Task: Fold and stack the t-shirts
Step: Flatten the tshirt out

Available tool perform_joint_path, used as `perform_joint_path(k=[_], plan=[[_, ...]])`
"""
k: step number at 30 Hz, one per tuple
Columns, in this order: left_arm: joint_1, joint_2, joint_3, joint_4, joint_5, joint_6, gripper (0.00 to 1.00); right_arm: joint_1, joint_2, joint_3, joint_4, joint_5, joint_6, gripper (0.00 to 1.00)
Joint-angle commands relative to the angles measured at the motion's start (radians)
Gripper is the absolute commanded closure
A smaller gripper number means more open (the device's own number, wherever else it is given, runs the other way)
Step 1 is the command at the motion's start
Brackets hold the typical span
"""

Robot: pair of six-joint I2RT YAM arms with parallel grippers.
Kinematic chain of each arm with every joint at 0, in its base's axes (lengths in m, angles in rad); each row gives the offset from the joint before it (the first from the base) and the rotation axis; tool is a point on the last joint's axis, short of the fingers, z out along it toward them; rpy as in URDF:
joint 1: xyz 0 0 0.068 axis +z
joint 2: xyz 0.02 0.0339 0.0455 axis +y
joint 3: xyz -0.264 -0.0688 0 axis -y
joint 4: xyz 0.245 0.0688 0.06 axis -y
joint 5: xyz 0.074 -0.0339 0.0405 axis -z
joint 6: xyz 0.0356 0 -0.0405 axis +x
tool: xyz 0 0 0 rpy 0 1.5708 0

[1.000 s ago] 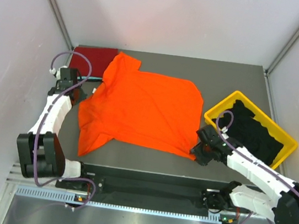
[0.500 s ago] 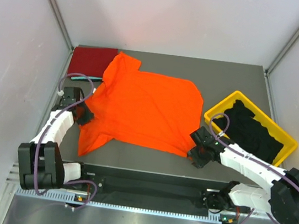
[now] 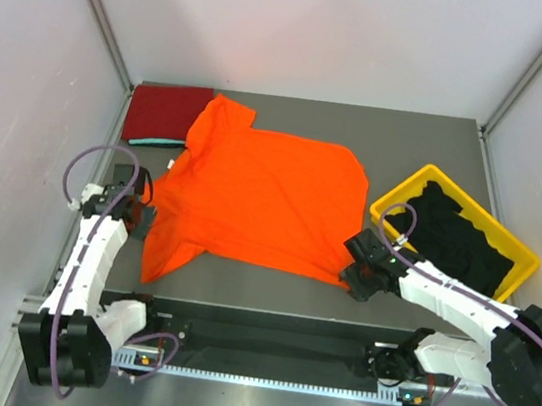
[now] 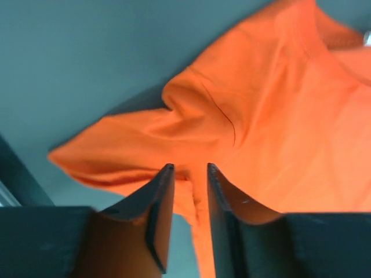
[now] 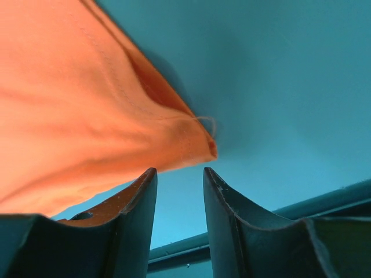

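The bright orange t-shirt (image 3: 262, 197) lies spread flat in the middle of the table. My left gripper (image 3: 140, 215) hovers at its left sleeve. In the left wrist view the gripper (image 4: 189, 168) is open by a narrow gap, with the sleeve's edge (image 4: 200, 200) lying under the gap, not pinched. My right gripper (image 3: 355, 267) is at the shirt's near right corner. Its jaws (image 5: 179, 171) stand open and empty, and the corner (image 5: 197, 145) lies just beyond the tips. A folded dark red shirt (image 3: 167, 113) sits at the back left with a teal edge (image 3: 153, 142) beneath it. Black shirts (image 3: 458, 234) fill the bin.
The yellow plastic bin (image 3: 392, 205) stands at the right, close behind the right arm. A black rail (image 3: 261, 343) runs along the table's near edge and also shows in the right wrist view (image 5: 324, 202). White walls close in the left, right and back.
My left arm has drawn back toward the near side, from the shirt's collar down to its left sleeve, and its jaws have widened a little. The right gripper has barely moved.
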Motion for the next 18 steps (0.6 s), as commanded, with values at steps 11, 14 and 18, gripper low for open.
perform_joint_path(k=[11, 14, 18], plan=[[0.003, 0.033, -0.083, -0.315, 0.027, -0.400, 0.49, -0.015, 0.004, -0.016, 0.097, 0.004, -0.097, 0.59], [0.003, 0.039, -0.092, -0.364, 0.025, -0.437, 0.48, -0.031, -0.002, -0.018, 0.101, 0.001, -0.110, 0.60], [0.001, 0.056, -0.102, -0.386, 0.035, -0.428, 0.48, -0.038, -0.006, -0.036, 0.117, -0.001, -0.112, 0.60]])
